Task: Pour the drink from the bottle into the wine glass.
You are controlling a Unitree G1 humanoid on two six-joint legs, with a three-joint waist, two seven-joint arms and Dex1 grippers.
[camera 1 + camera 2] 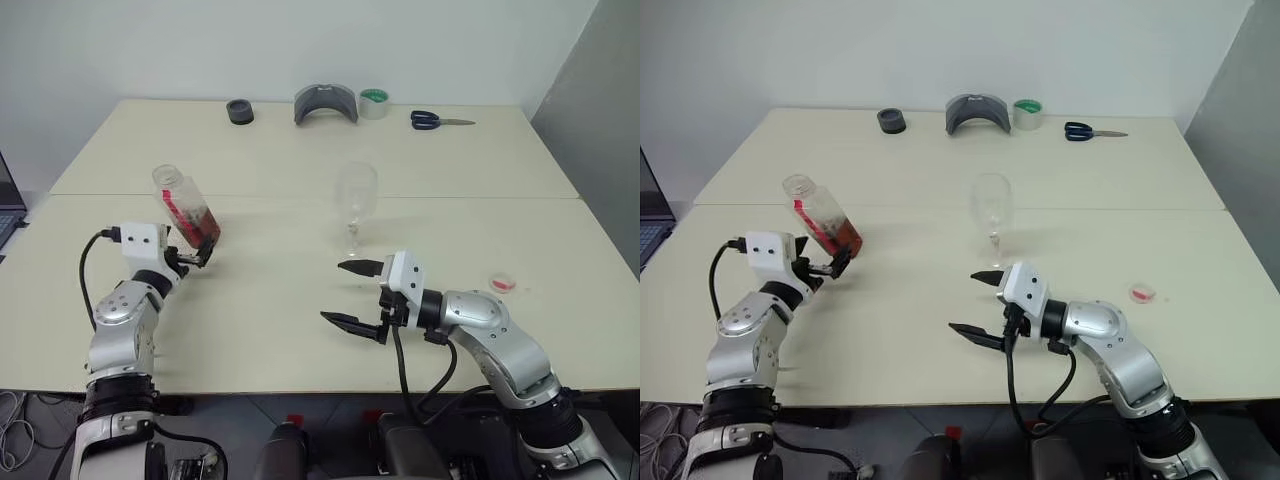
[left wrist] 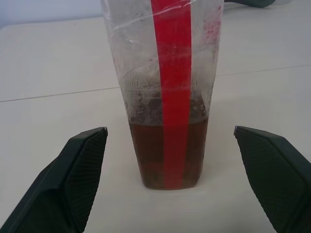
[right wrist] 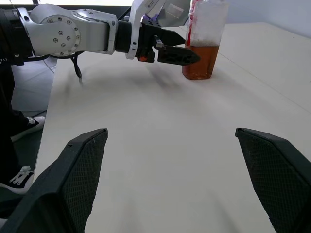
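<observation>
The bottle (image 1: 187, 209) (cap off) is stood just ahead of the wide-open left end effector (image 1: 196, 255) fingers, not held. The right end effector (image 1: 352, 294) is open and empty near the wine glass (image 1: 355, 197).

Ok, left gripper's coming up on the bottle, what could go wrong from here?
1. The bottle has no cap on; a nudge from the open left gripper could tip it and spill the drink.
2. The fingers stand wide apart and short of it; closing now may catch only its front edge.
3. The glass stands near the open right gripper.
</observation>
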